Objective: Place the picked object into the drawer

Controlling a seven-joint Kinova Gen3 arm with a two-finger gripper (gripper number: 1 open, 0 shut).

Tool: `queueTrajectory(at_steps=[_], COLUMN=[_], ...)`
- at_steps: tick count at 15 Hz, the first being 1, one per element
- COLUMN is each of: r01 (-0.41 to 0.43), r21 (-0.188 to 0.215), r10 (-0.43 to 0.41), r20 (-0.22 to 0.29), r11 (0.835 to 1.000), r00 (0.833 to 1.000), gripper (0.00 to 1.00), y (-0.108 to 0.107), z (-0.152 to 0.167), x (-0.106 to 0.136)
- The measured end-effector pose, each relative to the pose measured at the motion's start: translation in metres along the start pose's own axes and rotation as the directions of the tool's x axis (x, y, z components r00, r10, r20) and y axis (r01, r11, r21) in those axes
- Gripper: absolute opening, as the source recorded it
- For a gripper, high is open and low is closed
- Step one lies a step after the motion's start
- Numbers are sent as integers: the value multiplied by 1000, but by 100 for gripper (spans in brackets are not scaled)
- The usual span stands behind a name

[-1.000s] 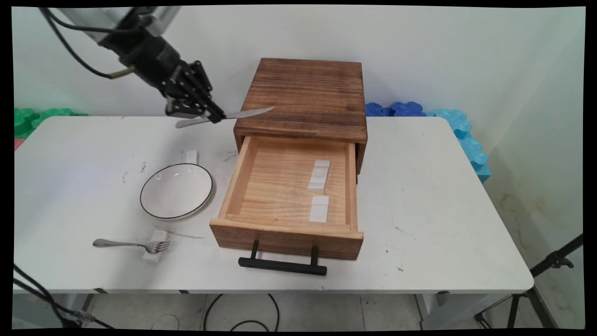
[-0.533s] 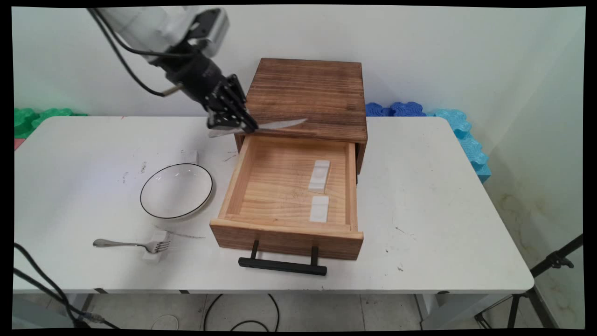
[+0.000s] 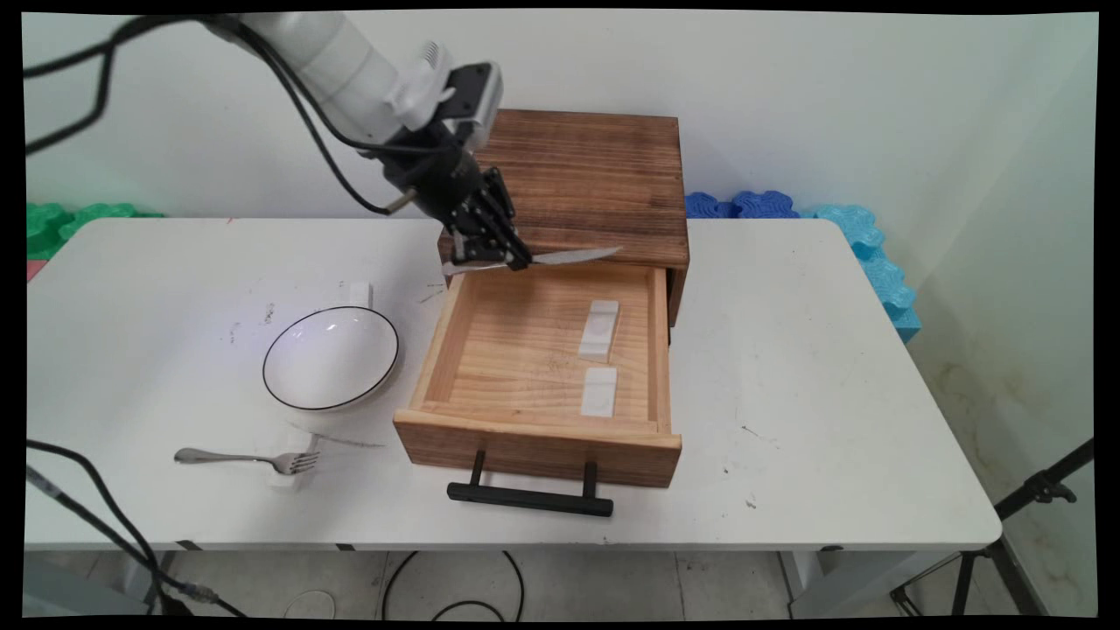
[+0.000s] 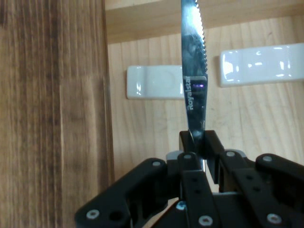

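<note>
Gripper (image 3: 503, 261) positioned above the rear left part of the open drawer (image 3: 455, 337), just in front of the wooden cabinet (image 3: 582, 179). Fingers (image 4: 212, 147) closed on a table knife (image 3: 573, 256), clamped near the junction of handle and blade. Knife held roughly level over the drawer's rear edge, blade extending toward the drawer's right side, short handle end protruding toward its left wall. In the hand view: serrated blade (image 4: 192, 71) standing on edge, lettered "Royalsta…", crossing above the drawer floor.

Inside the drawer: two white rests. Far rest (image 3: 598, 330) near the right wall at mid-depth; near rest (image 3: 599, 391) just in front of it, close to the drawer front. Both visible in the hand view beyond the blade (image 4: 154, 82) (image 4: 261, 64). Black bar handle (image 3: 529, 498) mounted on the drawer front.

Left of the drawer, on the worktop (image 3: 831, 385): white bowl with dark rim (image 3: 331, 357); small white block (image 3: 360, 292) behind the bowl; fork (image 3: 245, 458) in front of the bowl, tines resting on another white block (image 3: 284, 477).
</note>
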Motion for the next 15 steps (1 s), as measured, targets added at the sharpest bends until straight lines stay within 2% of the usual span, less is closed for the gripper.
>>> queueTrajectory(at_steps=[6,15], r01=[-6,-8], r21=[4,8], r10=[6,8], r20=[13,30], r11=[1000,1000], r00=[1000,1000], gripper=[0,0], y=[-6,-18], z=[38,84], x=[7,4])
